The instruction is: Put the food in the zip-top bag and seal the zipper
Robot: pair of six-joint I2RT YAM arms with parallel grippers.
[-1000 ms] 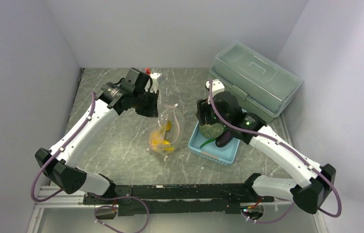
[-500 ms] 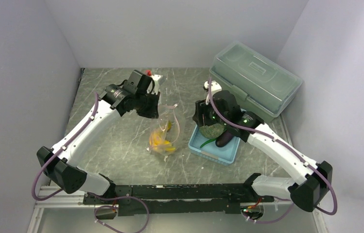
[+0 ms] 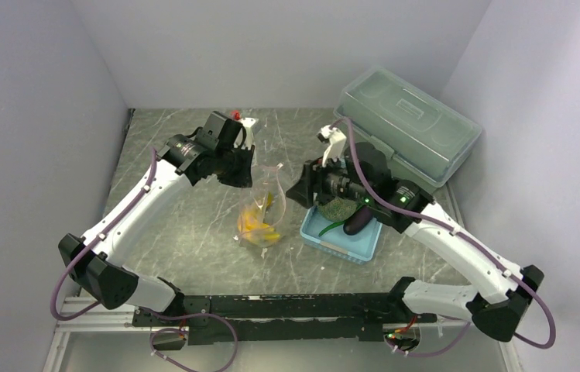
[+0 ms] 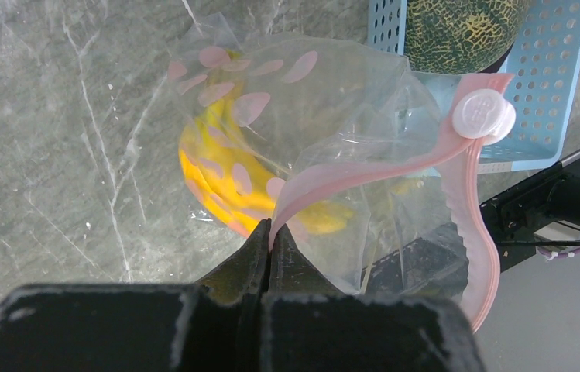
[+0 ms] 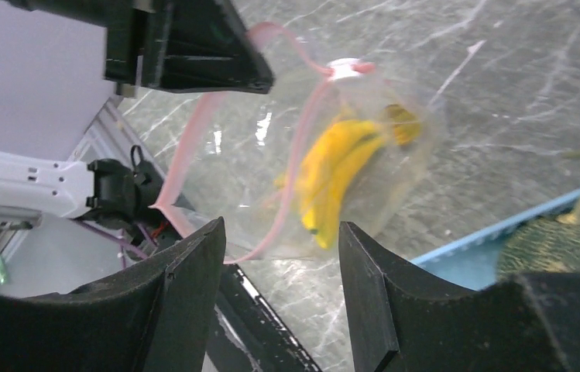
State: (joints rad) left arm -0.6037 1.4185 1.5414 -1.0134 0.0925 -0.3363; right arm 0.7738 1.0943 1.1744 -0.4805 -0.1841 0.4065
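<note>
The clear zip-top bag [image 3: 265, 208] hangs from my left gripper [image 3: 245, 175], which is shut on the pink zipper [image 4: 364, 174] at its mouth. My left gripper's [image 4: 269, 232] jaws pinch that strip. The white slider [image 4: 484, 115] sits at the strip's far end. Yellow bananas [image 4: 209, 178] lie inside the bag [image 5: 395, 155]. My right gripper [image 3: 300, 190] hovers just right of the bag, open and empty. Through the right gripper's [image 5: 280, 232] jaws I see the bananas [image 5: 333, 174] and the zipper [image 5: 302, 147]. The netted melon [image 3: 338, 208], purple eggplant [image 3: 356, 221] and a thin green vegetable [image 3: 331, 226] sit in the blue basket [image 3: 333, 242].
A big translucent grey-green lidded box [image 3: 406, 124] stands at the back right, behind the basket. Grey walls close in on three sides. The black rail with both arm bases [image 3: 271, 306] runs along the near edge.
My right gripper has swung left from above the melon in the basket and now points at the bag. The left gripper still holds the zipper strip in the same place.
</note>
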